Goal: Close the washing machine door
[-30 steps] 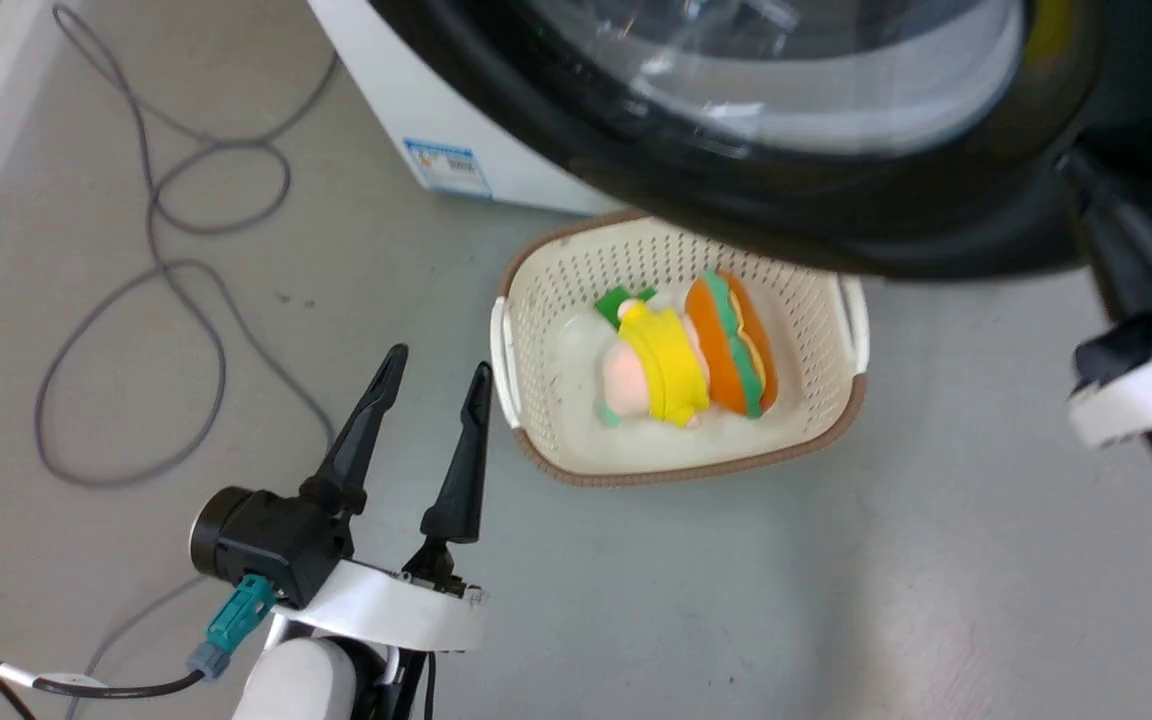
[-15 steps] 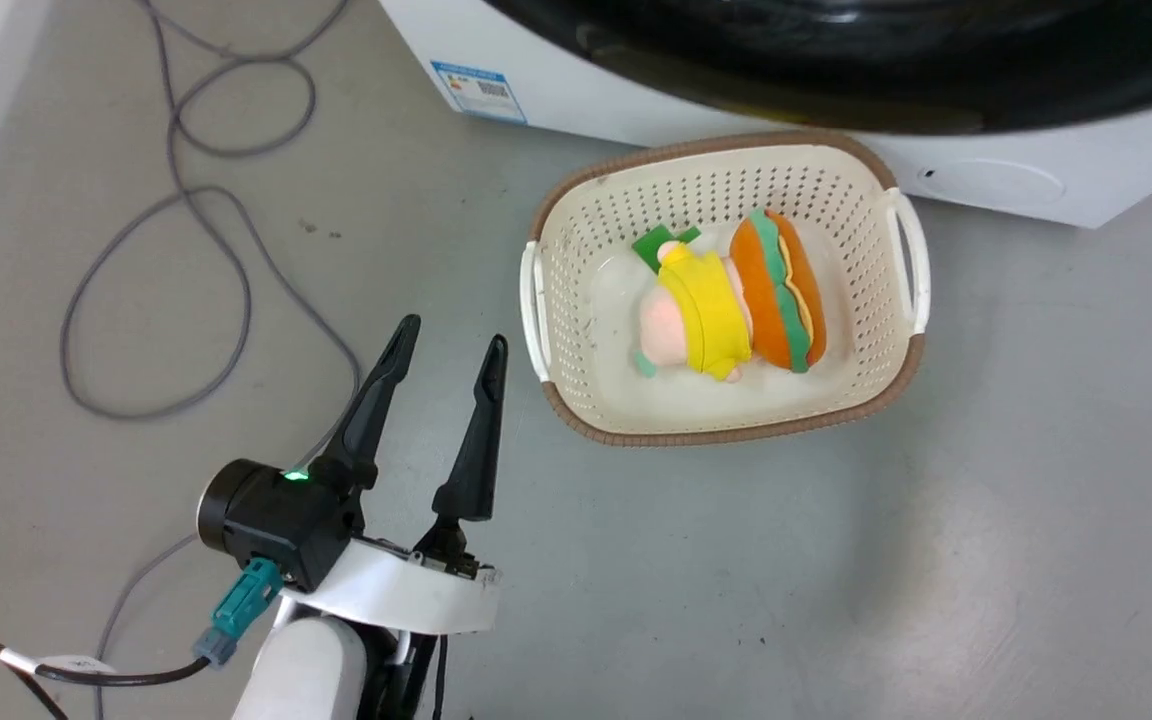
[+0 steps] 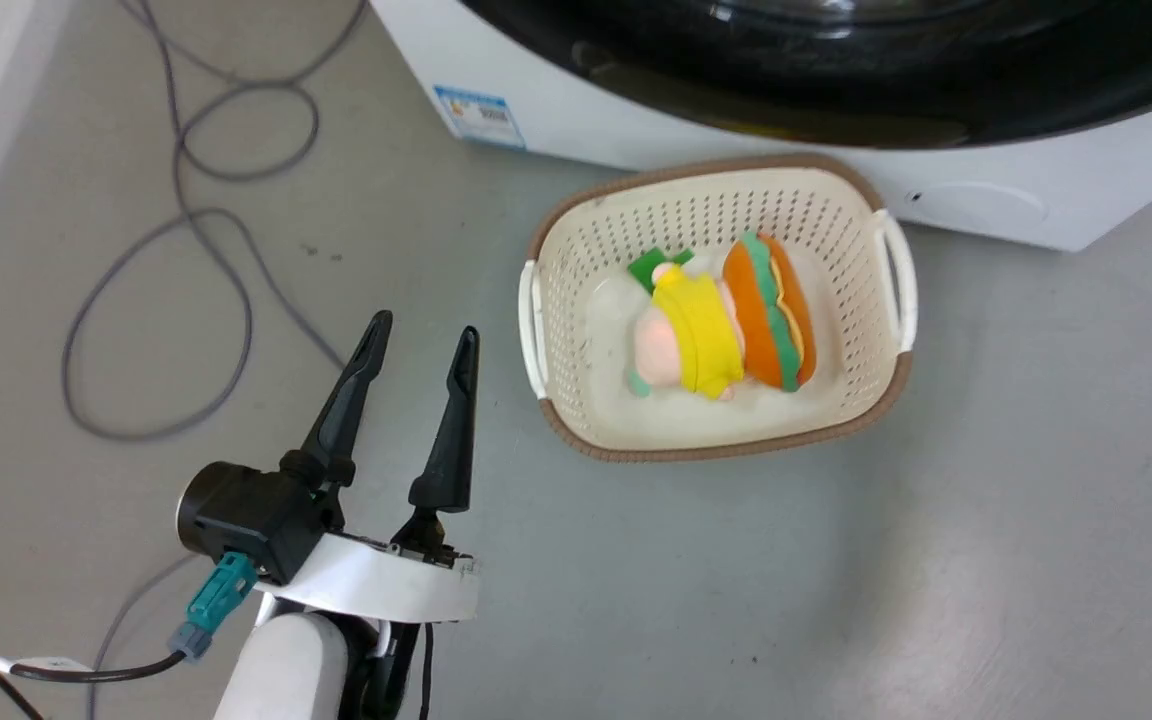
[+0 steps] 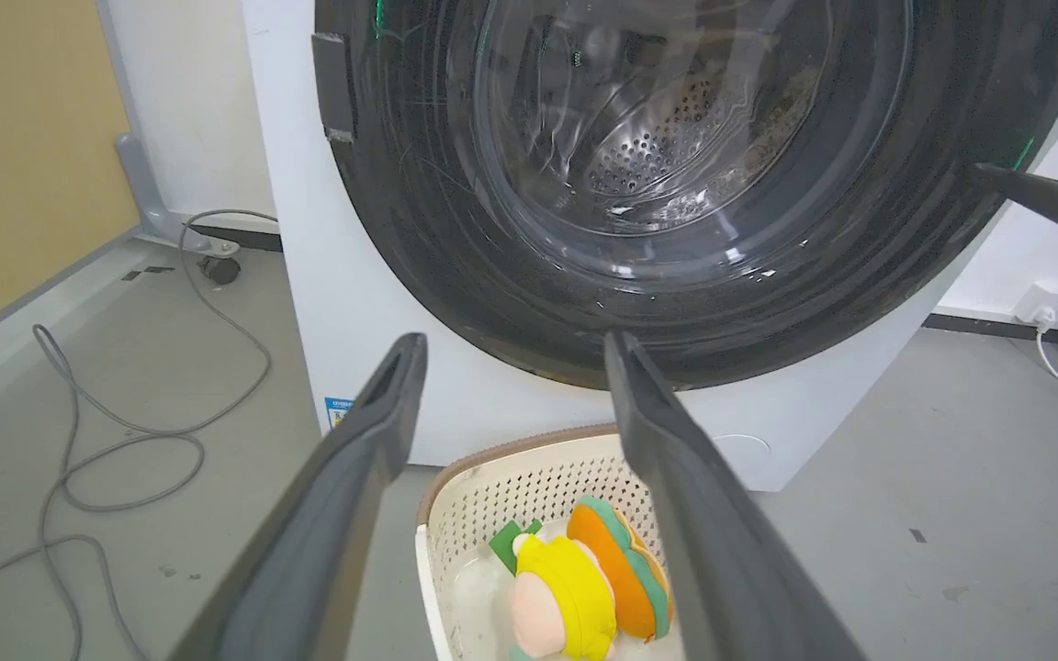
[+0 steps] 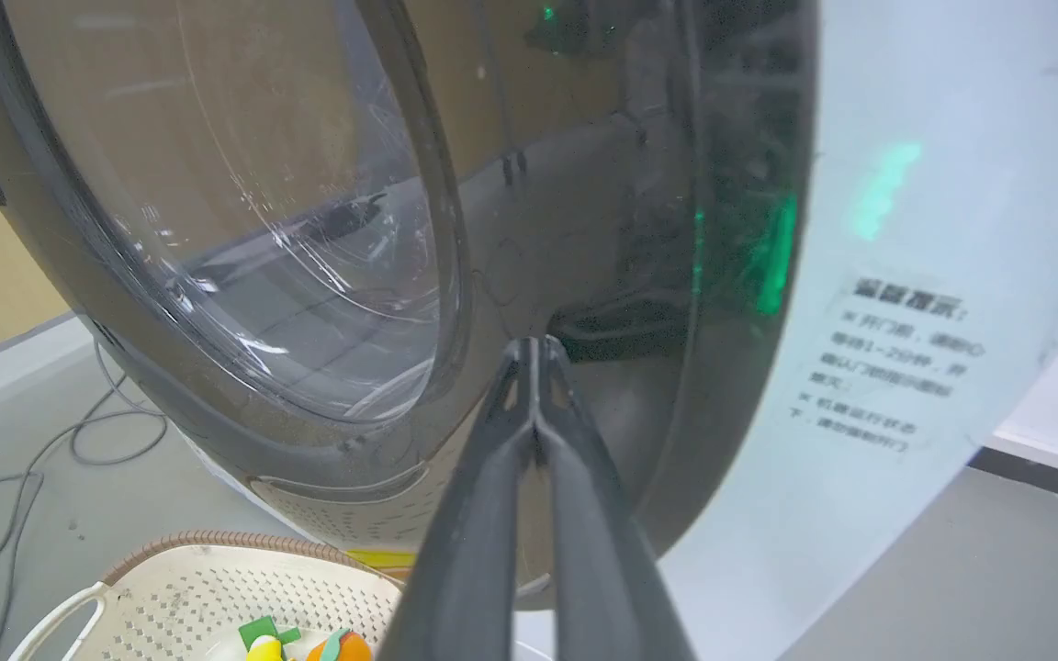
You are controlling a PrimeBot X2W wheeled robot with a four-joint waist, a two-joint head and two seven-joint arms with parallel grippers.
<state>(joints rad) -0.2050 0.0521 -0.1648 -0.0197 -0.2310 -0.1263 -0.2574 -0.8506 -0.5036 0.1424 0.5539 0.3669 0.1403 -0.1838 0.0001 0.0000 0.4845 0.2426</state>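
Washing machine door [image 4: 419, 229], black and round, sat at the top of the left wrist view, flat against the white washing machine [image 4: 354, 367]. Left claw [image 3: 425, 325] was at the lower left of the head view, wide apart and holding nothing. Right claw [image 5: 538, 344] was pinched shut, its tips by the door's dark rim. A basket [image 3: 561, 250] of soft toys [image 3: 706, 335] stood on the floor [image 3: 836, 600] just below.

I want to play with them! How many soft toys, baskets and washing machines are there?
Soft toys: 2, the yellow-dressed toy and the burger toy; the green bit beside them may be part of one
Baskets: 1, the basket
Washing machines: 1, the washing machine
Total: 4
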